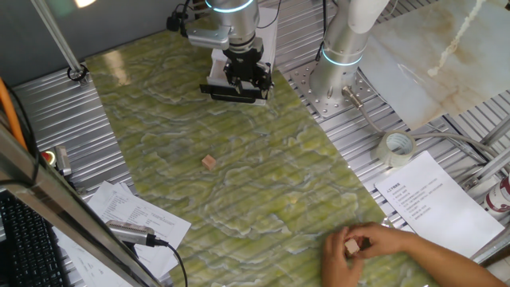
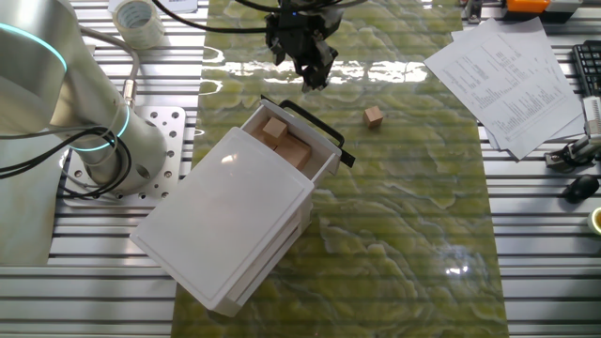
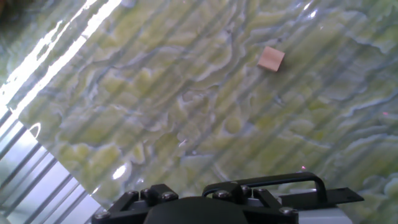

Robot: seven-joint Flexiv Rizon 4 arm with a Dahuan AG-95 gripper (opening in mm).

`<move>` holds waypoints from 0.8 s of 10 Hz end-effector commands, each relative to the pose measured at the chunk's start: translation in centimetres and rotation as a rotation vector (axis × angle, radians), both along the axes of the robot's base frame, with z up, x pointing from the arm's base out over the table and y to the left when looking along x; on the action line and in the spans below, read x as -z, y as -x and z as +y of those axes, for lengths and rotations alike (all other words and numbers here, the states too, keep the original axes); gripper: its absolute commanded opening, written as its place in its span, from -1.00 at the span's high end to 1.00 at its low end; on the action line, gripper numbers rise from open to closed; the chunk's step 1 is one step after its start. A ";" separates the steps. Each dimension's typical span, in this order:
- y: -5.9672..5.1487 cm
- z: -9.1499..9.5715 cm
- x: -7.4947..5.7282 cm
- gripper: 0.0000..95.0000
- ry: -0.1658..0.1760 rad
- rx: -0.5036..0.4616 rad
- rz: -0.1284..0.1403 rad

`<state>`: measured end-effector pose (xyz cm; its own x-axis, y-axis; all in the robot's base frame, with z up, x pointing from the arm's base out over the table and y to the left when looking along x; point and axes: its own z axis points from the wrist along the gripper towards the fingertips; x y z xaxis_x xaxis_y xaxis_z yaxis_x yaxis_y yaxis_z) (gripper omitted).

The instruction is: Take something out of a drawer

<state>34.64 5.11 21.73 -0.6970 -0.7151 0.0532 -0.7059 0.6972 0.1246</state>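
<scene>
One wooden block (image 1: pixel 209 162) lying loose on the green marbled mat (image 1: pixel 263 183) of the counter, well apart from the white box (image 2: pixel 225 221) and off the drawer's handle side. Seen also from the hand view, toward the upper right, flat on the mat. Drawer (image 2: pixel 302 141) pulled partway out of the box, black bar handle (image 2: pixel 315 129) forward; several more tan blocks (image 2: pixel 282 141) visible inside, packed close together. Pincer (image 2: pixel 308 66) hanging above the mat just beyond the drawer handle, nothing seen between the fingers; whether wide or narrow cannot be told from these views. Person's hand (image 1: pixel 382 251) at the counter edge opposite the box, closed around another small tan block (image 1: pixel 352 247). Tape roll (image 1: pixel 396 147) and printed sheets (image 1: pixel 434 199) on the ribbed metal beside the mat. Silver arm base (image 2: pixel 89 122) bolted next to the box.
</scene>
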 end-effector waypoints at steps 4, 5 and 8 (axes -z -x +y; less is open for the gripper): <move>0.0 0.0 0.0 -0.20 -0.001 -0.009 0.002; 0.0 0.0 0.0 -0.20 -0.003 -0.013 0.001; 0.0 0.0 0.0 -0.20 -0.007 -0.018 -0.002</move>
<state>34.60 5.11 21.74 -0.6847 -0.7274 0.0451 -0.7181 0.6840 0.1286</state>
